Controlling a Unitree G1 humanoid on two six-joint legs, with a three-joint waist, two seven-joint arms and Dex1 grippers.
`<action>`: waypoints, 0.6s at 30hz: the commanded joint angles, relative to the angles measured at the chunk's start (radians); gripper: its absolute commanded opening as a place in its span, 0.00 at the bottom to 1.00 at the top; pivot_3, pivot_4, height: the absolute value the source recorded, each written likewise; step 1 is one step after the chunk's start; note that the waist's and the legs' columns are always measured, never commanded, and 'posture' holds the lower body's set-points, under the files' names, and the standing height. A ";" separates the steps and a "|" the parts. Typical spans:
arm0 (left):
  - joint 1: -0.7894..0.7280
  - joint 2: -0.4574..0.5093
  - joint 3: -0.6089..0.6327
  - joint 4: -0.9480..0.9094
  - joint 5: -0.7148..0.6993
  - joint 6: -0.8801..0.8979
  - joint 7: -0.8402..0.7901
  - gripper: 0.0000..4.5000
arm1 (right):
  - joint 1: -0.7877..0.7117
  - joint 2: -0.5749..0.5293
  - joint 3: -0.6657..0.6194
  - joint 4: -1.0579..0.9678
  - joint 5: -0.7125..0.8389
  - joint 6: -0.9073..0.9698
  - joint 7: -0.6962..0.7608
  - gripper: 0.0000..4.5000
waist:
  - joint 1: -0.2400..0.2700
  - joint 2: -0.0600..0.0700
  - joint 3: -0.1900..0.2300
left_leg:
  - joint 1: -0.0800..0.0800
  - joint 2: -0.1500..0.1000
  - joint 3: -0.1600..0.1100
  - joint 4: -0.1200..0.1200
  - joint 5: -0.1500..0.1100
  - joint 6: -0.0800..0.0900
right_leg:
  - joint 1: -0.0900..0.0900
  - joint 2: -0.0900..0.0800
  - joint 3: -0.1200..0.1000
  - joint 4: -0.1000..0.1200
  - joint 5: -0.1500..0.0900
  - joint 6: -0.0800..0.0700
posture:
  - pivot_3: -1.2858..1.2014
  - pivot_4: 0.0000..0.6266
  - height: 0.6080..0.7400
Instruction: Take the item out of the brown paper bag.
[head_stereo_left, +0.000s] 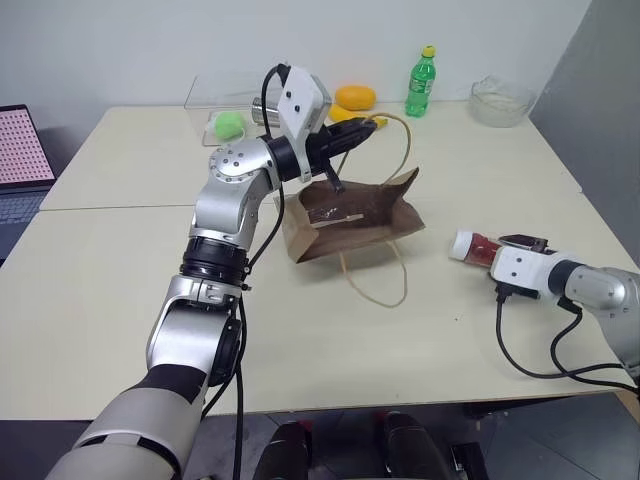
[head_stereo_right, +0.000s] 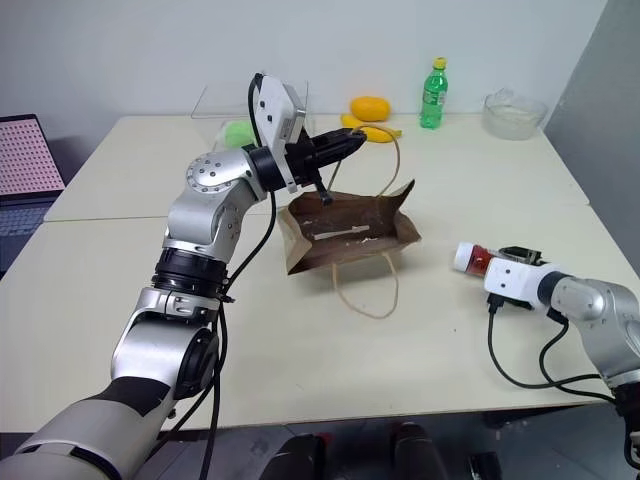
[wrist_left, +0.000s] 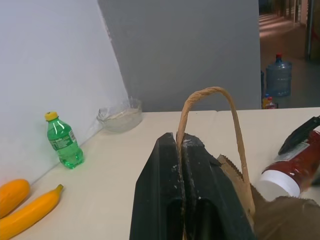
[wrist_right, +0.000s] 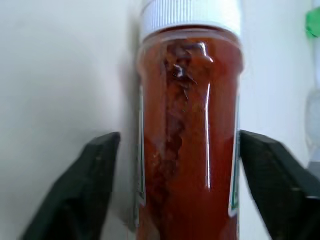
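Observation:
The brown paper bag (head_stereo_left: 350, 225) stands creased and open-mouthed at the middle of the table. My left gripper (head_stereo_left: 365, 128) hovers above the bag's far rim, shut on one tan cord handle (wrist_left: 210, 100) and holding the loop up. The other handle lies flat on the table in front of the bag. The item, a small red ketchup bottle (head_stereo_left: 475, 247) with a white cap, lies on the table to the right of the bag, cap toward the bag. My right gripper (wrist_right: 179, 136) is open around the bottle, a black finger (wrist_right: 90, 185) on each side with a gap to the bottle.
Along the far edge stand a green bottle (head_stereo_left: 421, 82) with a yellow cap, an orange-yellow fruit (head_stereo_left: 355, 97), a banana (wrist_left: 30, 212), a clear bowl (head_stereo_left: 500, 100) and a clear box (head_stereo_left: 215, 95) with a green ball (head_stereo_left: 230, 124). A laptop (head_stereo_left: 20, 150) sits far left.

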 joint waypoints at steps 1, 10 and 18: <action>-0.013 0.000 0.011 -0.040 -0.009 -0.001 0.007 0.00 | 0.043 -0.024 -0.109 -0.145 0.092 0.067 0.058 0.99 | 0.001 0.000 0.000 | 0.000 0.000 0.000 0.000 0.000 0.000 | 0.000 0.000 0.000 0.000 0.000 0.000 | 0.52 0.24 1.00; -0.071 -0.008 0.015 0.069 0.004 -0.015 0.006 0.00 | 0.132 0.060 -0.389 -0.693 0.551 0.564 0.158 0.99 | 0.003 0.000 0.000 | 0.000 0.000 -0.002 0.000 -0.002 0.004 | 0.001 0.000 -0.001 0.000 0.000 0.000 | 0.52 0.24 1.00; -0.190 0.038 -0.003 0.295 0.075 -0.101 -0.049 0.28 | -0.018 0.375 -0.209 -0.939 0.693 0.837 -0.186 1.00 | 0.002 0.000 0.000 | 0.000 0.000 -0.003 0.001 -0.002 0.004 | 0.001 0.001 -0.002 0.001 0.000 0.000 | 0.52 0.24 1.00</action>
